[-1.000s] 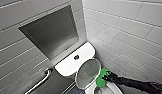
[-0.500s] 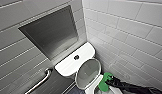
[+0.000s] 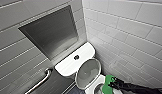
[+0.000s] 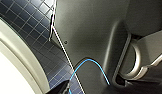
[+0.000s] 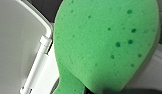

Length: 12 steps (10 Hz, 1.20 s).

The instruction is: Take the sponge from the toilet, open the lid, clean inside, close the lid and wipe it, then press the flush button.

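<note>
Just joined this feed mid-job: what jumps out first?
The bright green sponge, held by the right gripper above the bowl rim of the toilet, low right in the head view. Next, the raised lid in front of the tank, with the dark flush button on the tank top. Behind, a large grey metal panel is set into the tiled wall.

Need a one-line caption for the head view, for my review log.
Lid up, the right hand holds the green sponge at the rim of the white toilet in a tiled corner.
</note>
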Tool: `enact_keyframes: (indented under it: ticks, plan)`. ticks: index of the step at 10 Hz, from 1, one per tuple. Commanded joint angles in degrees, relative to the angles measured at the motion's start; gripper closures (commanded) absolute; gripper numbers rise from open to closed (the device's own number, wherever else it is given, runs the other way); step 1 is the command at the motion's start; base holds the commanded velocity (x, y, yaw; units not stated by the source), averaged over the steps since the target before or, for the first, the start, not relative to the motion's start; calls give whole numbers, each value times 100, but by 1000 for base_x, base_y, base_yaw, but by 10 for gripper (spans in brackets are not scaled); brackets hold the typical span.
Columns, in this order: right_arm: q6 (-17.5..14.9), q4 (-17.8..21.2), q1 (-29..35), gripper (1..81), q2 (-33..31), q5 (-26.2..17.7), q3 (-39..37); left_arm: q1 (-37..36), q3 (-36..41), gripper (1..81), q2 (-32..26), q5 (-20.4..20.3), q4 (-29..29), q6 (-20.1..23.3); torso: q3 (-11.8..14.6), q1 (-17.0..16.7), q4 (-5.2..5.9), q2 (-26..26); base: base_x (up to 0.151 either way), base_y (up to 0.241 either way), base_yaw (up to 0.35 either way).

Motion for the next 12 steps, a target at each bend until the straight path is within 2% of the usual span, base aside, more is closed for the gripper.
enact_keyframes:
  ticks: [1, 5, 8, 12]
  plan:
    - [14, -4, 343, 811, -959, -455, 1193, 43, -56, 10, -43, 406, -15, 45, 0, 0, 0, 0, 0, 0, 0]
    - [73, 22, -131, 811, -1153, -403, 1275, 43, -56, 10, -52, 397, -6, 45, 0, -2, 0, 0, 0, 0, 0]
    - [813, 59, -509, 811, -901, -394, 442, 43, -56, 10, -61, 388, -6, 45, 0, -2, 0, 0, 0, 0, 0]
    - [813, 14, -958, 811, -608, -438, 158, 43, -56, 10, -43, 291, 2, 53, 0, 0, 0, 0, 0, 0, 0]
